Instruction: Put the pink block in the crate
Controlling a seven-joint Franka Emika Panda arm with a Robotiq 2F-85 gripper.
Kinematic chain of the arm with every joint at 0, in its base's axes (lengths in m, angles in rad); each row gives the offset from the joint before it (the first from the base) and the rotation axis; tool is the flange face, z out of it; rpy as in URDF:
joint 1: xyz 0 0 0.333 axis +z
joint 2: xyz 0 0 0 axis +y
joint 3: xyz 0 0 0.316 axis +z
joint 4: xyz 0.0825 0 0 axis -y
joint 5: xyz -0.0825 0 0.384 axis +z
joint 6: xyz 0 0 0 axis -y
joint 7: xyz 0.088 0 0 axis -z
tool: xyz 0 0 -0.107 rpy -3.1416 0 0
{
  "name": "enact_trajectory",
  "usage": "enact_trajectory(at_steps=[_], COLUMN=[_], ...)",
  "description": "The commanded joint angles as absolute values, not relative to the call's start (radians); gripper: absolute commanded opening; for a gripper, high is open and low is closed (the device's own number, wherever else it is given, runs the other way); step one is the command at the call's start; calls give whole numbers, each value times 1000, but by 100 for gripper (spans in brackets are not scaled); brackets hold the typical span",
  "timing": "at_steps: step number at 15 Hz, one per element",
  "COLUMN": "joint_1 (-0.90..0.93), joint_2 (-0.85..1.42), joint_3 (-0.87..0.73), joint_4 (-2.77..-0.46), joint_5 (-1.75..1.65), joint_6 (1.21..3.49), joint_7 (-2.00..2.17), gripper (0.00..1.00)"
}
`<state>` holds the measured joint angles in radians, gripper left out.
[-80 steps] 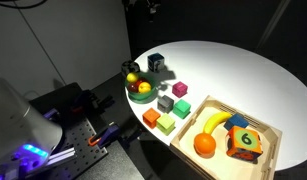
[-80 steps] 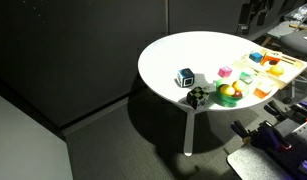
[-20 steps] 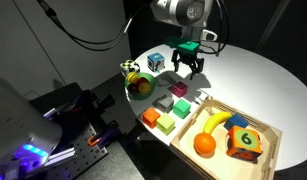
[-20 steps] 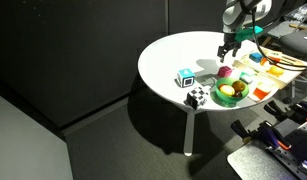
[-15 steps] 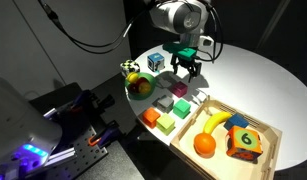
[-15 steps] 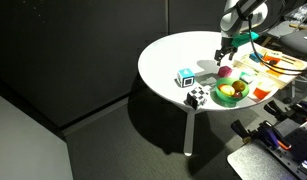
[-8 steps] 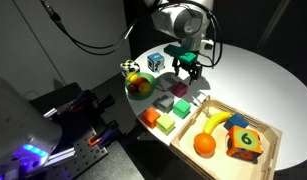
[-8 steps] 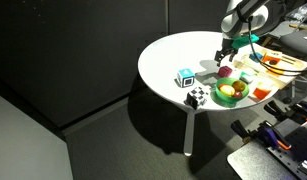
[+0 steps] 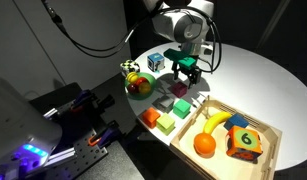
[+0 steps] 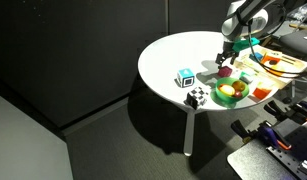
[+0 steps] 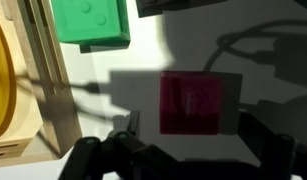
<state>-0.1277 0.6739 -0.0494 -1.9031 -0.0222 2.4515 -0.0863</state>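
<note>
The pink block (image 11: 198, 102) lies flat on the white table and fills the middle of the wrist view. It also shows in both exterior views (image 9: 179, 88) (image 10: 224, 71). My gripper (image 9: 185, 70) hangs just above it and is open. Its two dark fingers stand on either side of the block in the wrist view (image 11: 193, 138) without touching it. The crate (image 9: 189, 124) is a shallow light wooden tray at the table's edge. It holds a banana, an orange and a numbered cube. Its wall shows in the wrist view (image 11: 48, 90).
A dark green bowl (image 9: 141, 86) with fruit stands beside the block. A grey cube (image 9: 166, 102), a green cube (image 9: 181, 107) (image 11: 90, 22), an orange cube (image 9: 151, 117) and another green cube (image 9: 167, 124) lie between block and table edge. A patterned cube (image 10: 185, 77) stands further off.
The gripper has come down and slightly toward the crate side, settling over the pink block. The block and other objects have not moved.
</note>
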Motion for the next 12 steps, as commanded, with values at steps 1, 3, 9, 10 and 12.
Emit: enact_trajectory(at_steps=[1,3,9,10,12], joint_1=[-134,-132,-129,-129,-134], joint_2=[705,717,744,740,722], joint_3=[-44,-45,-46,-45,-44], joint_4=[-1877,-1873,-1847,-1848,-1855], joint_5=[-15,-17,-16,-15,-11], joint_6=[2451,2449,2431,2429,2420], joint_7=[-103,-101,-93,-94,-97], gripper=[100,100,58,51,35])
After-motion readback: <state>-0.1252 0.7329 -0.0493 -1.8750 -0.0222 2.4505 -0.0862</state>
